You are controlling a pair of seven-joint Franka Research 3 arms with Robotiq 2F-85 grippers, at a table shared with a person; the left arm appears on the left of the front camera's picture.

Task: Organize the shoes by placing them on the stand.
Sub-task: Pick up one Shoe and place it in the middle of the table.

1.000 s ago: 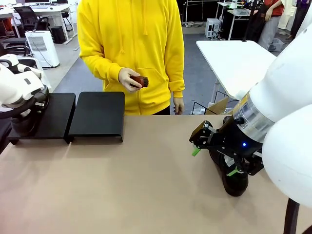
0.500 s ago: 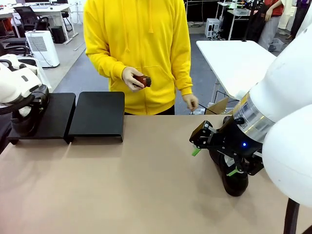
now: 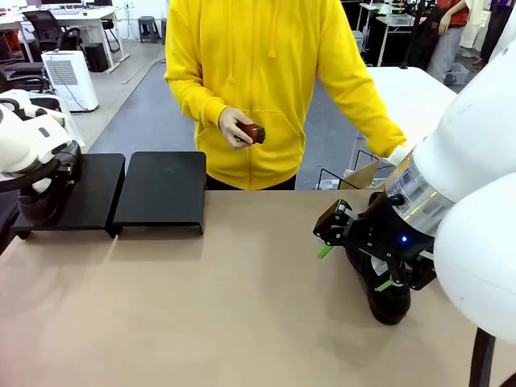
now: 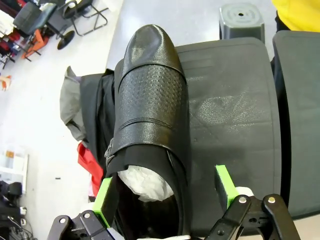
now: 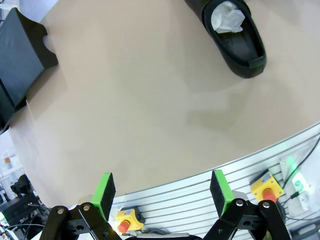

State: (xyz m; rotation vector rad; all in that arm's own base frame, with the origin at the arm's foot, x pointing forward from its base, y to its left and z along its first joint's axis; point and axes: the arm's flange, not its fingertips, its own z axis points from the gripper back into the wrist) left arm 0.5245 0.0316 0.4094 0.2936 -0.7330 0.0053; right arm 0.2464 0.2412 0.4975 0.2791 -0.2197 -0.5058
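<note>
Person (image 3: 266,64) stepped sideways; left claw (image 4: 165,192) spread astride one shoe (image 4: 150,100) on two-section stand (image 3: 161,189); right claw (image 5: 162,192) spread; second shoe (image 5: 235,40) on table (image 3: 201,306).

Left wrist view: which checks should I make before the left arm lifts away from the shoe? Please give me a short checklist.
1. Left gripper jaws open: ok.
2. Shoe resting on the stand, on its left section: ok.
3. Both pads clear of the shoe: cannot tell; one pad looks close against its side, the other stands apart.
4. Toe fully supported at the stand's far edge: cannot tell from this angle.
5. Person's hand away from the stand: ok.
</note>
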